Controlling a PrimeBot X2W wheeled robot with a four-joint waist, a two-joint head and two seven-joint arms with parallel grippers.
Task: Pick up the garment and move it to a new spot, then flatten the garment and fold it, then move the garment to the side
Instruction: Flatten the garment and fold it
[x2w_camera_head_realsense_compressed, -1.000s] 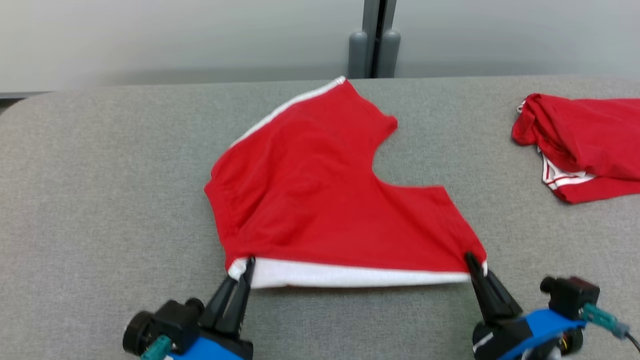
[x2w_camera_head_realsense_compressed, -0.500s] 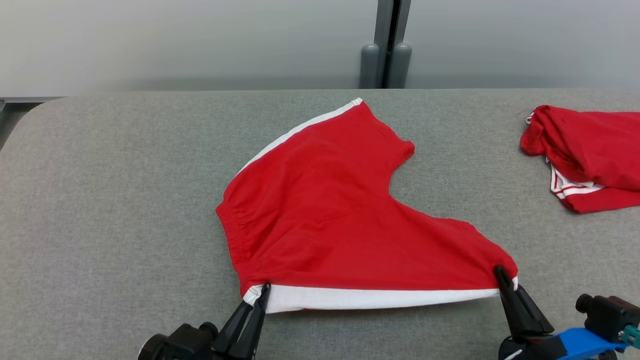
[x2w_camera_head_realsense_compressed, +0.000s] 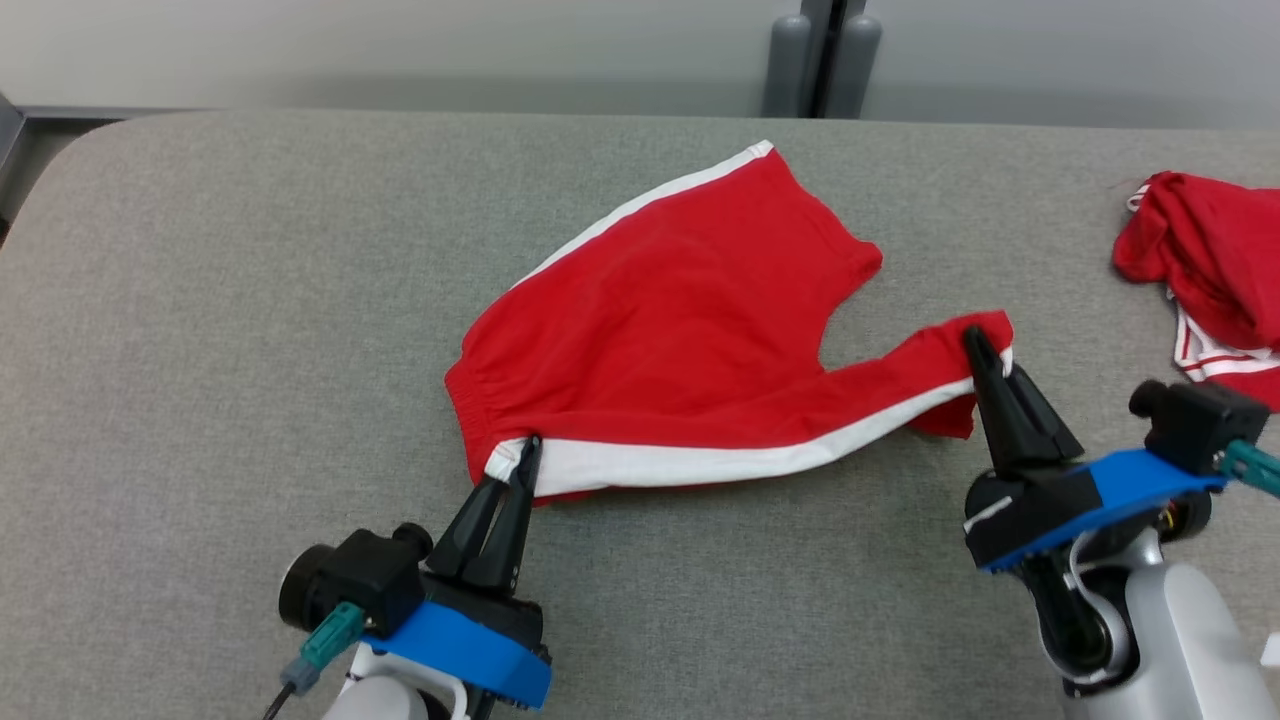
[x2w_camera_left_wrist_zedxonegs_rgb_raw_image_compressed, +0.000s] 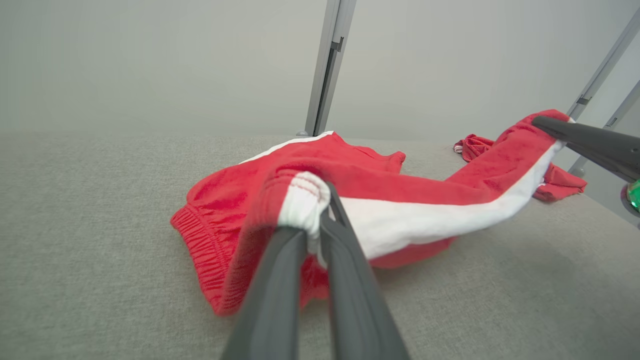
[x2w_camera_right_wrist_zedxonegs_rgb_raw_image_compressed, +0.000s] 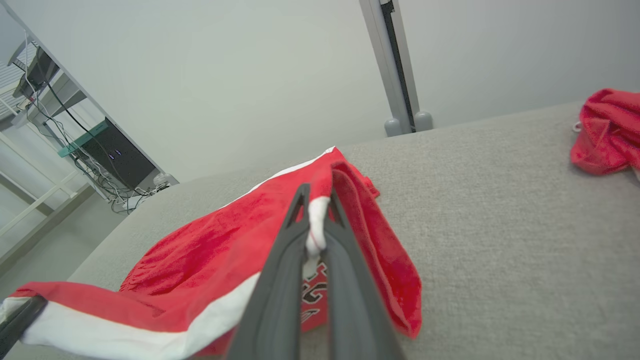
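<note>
Your left pincer was clenched on the near left corner of the red shorts, right on the white band, and your right pincer was clenched on the other end of that band, lifted up off the grey counter. The rest of the shorts lay in the middle of the counter. To fold well, I think you had to carry both corners to the far side together, hold the band tight and level, and stay away from the other red cloth at the right.
</note>
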